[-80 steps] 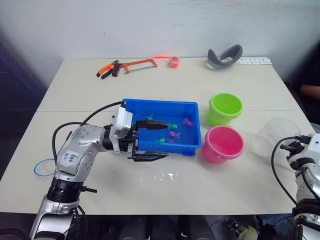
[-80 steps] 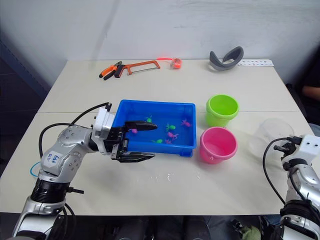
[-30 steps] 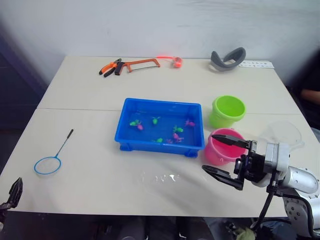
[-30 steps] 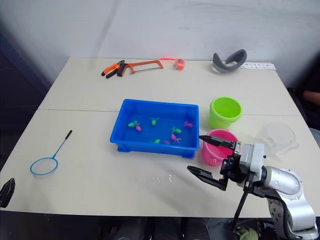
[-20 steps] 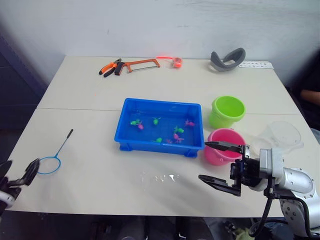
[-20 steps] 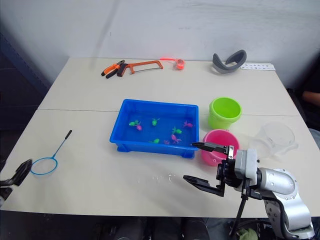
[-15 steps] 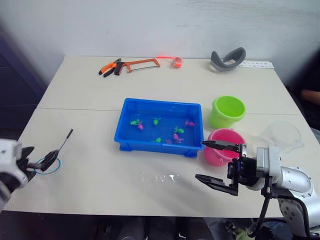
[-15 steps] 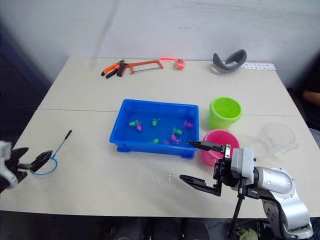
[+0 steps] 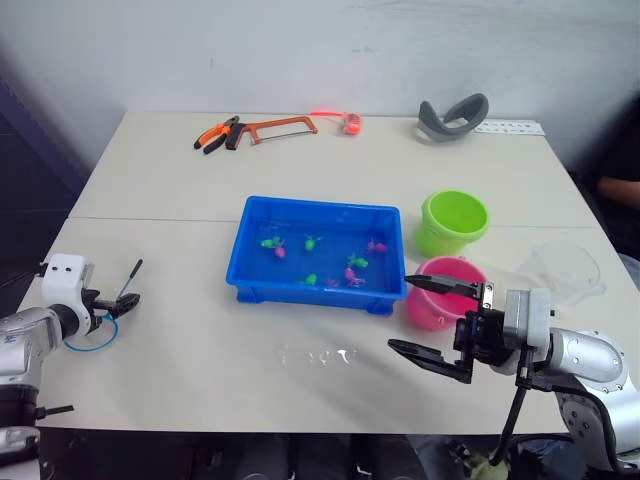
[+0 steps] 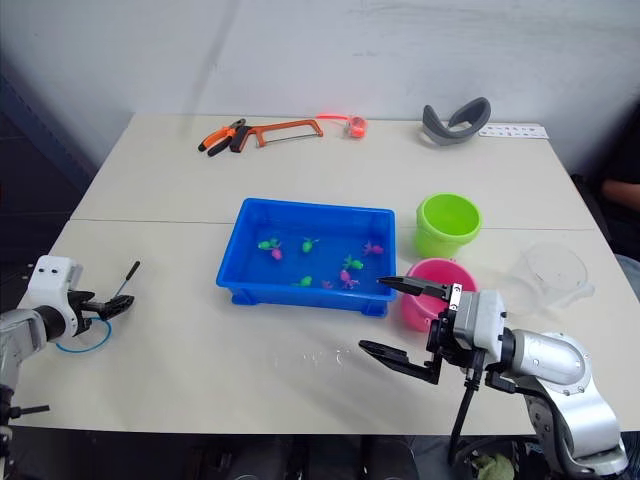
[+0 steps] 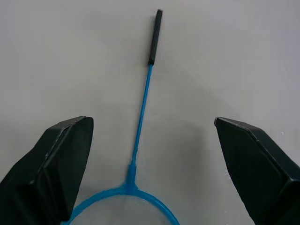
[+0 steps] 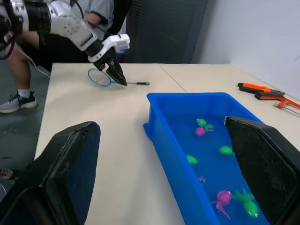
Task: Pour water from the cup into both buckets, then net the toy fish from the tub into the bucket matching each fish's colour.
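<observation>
The blue tub sits mid-table with green fish and pink fish in its water. Right of it stand the green bucket and the pink bucket, and the clear cup lies further right. A blue hoop net with a black handle lies near the table's left edge. My left gripper is open over it, the net's shaft lying between the fingers on the table. My right gripper is open and empty, just in front of the pink bucket.
An orange hacksaw, pliers and a grey curved band lie along the far edge. Spilled water spots the table in front of the tub. A seated person is beyond the table's left side.
My left arm has come up from the lower left corner and its open gripper now hangs over the net. The right gripper has drifted slightly left in front of the pink bucket.
</observation>
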Tool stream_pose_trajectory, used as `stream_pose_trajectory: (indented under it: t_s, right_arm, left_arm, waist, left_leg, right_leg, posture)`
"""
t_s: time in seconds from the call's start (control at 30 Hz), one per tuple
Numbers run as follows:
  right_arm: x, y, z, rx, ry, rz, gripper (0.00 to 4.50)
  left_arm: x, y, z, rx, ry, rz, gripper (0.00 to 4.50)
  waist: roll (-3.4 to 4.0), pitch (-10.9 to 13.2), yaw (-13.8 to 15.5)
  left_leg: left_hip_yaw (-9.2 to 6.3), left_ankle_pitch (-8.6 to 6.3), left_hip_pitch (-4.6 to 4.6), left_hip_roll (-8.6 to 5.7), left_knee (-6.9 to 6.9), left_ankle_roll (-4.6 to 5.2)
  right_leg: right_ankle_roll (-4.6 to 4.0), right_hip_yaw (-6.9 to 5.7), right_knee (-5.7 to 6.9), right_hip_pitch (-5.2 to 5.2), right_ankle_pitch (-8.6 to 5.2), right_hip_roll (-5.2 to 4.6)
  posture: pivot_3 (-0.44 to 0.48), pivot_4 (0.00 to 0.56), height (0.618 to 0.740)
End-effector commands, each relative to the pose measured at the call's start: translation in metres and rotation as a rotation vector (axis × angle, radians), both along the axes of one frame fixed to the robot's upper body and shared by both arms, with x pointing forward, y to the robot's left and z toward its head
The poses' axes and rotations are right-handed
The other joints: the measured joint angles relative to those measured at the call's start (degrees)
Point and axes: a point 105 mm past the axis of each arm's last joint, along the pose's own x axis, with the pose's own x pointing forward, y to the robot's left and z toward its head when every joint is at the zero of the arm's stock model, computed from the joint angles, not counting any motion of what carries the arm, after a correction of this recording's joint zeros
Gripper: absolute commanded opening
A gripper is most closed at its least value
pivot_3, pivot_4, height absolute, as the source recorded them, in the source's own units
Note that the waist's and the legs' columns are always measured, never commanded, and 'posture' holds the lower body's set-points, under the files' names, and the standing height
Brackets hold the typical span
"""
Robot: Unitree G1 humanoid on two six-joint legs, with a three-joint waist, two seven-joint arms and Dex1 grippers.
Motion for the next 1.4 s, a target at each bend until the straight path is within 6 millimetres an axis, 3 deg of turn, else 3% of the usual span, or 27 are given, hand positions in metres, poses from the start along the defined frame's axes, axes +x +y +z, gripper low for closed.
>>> stream_pose_trajectory:
  t_s: [0.03,0.27,0.37,0.63,0.67,0.77,0.83,0.93,1.03,1.2,1.4]
  right_arm:
    - [0.004,-0.009,0.008,-0.022,-0.064,-0.036,4.49]
    - [0.003,-0.009,0.006,-0.027,-0.07,-0.053,4.49]
    - [0.005,-0.01,0.009,-0.011,-0.079,-0.072,4.5]
    - [0.009,-0.008,0.013,-0.023,-0.089,-0.056,4.5]
    - [0.01,-0.007,0.013,-0.021,-0.09,-0.056,4.5]
    - [0.014,-0.006,0.01,-0.021,-0.088,-0.054,4.5]
    - [0.017,-0.005,0.005,-0.023,-0.084,-0.053,4.5]
    - [0.017,-0.006,0.0,-0.025,-0.082,-0.051,4.5]
    - [0.017,-0.007,0.0,-0.015,-0.082,-0.05,4.5]
    - [0.016,-0.008,0.007,0.001,-0.051,-0.032,4.5]
    - [0.008,-0.002,0.017,-0.031,0.002,0.03,4.5]
  left_arm:
    - [0.002,0.012,-0.001,0.06,0.029,0.009,4.5]
    - [-0.005,0.019,-0.025,-0.049,0.098,0.036,4.5]
    - [-0.012,0.024,-0.035,-0.035,0.125,0.04,3.76]
    - [-0.009,0.024,-0.035,-0.048,0.098,0.043,0.27]
    - [-0.008,0.023,-0.035,-0.068,0.086,0.052,0.04]
    - [-0.012,0.025,-0.036,-0.065,0.074,0.041,0.04]
    - [-0.008,0.023,-0.027,-0.065,0.008,0.001,0.04]
    - [0.005,0.002,0.012,-0.066,-0.224,-0.207,0.04]
    - [0.001,-0.018,0.048,-0.027,-0.374,-0.425,0.04]
    - [-0.02,-0.075,0.104,0.071,-0.475,-0.873,0.04]
    - [-0.039,-0.145,0.129,0.065,-0.381,-1.239,0.04]
  waist:
    - [-0.02,0.0,0.0]
    - [-0.02,0.0,0.1]
    - [0.01,0.0,-0.1]
    - [0.1,-0.1,-0.1]
    - [0.1,-0.1,-0.1]
    - [0.1,-0.1,-0.2]
    - [0.1,-0.1,-0.5]
    - [0.11,-0.1,-0.9]
    - [-0.19,0.0,-1.1]
    - [-0.19,0.0,-1.3]
    - [0.21,0.3,-1.3]
  left_leg:
    - [0.0,0.01,-0.01,0.0,0.01,0.01]
    - [0.02,0.16,0.06,0.0,0.01,-0.04]
    - [0.09,0.19,0.16,-0.01,0.02,-0.04]
    - [0.13,0.2,0.24,0.0,0.01,-0.07]
    - [0.13,0.2,0.25,0.0,0.01,-0.07]
    - [0.13,0.2,0.24,0.0,0.01,-0.07]
    - [0.14,0.2,0.24,0.0,0.01,-0.06]
    - [0.14,0.18,0.14,0.0,-0.01,-0.06]
    - [0.04,0.18,-0.02,0.0,0.03,-0.05]
    - [-0.05,0.17,-0.02,0.0,0.05,-0.04]
    - [-0.08,0.16,0.01,0.01,0.02,-0.03]
  right_leg:
    - [0.0,-0.01,-0.01,0.0,0.0,0.0]
    - [0.01,-0.02,0.13,0.01,0.0,-0.01]
    - [0.01,0.04,0.26,0.01,0.0,-0.06]
    - [0.01,0.15,0.39,-0.01,0.0,-0.09]
    - [0.01,0.15,0.39,-0.02,0.0,-0.09]
    - [0.01,0.15,0.4,-0.03,0.0,-0.1]
    - [0.01,0.14,0.4,-0.03,0.0,-0.1]
    - [0.01,0.11,0.39,-0.12,0.0,-0.11]
    - [0.01,0.02,0.38,-0.2,0.0,-0.13]
    - [0.0,-0.03,0.18,-0.06,0.0,-0.16]
    - [0.0,-0.02,0.01,0.03,0.0,-0.15]
  posture:
    - [0.0,0.15,0.74]
    - [0.0,0.15,0.74]
    - [0.0,0.15,0.74]
    - [0.0,0.15,0.74]
    - [0.0,0.15,0.74]
    - [0.0,0.15,0.74]
    - [0.0,0.15,0.74]
    - [0.0,0.15,0.74]
    - [0.0,0.15,0.74]
    - [0.0,0.15,0.74]
    - [0.0,0.15,0.74]
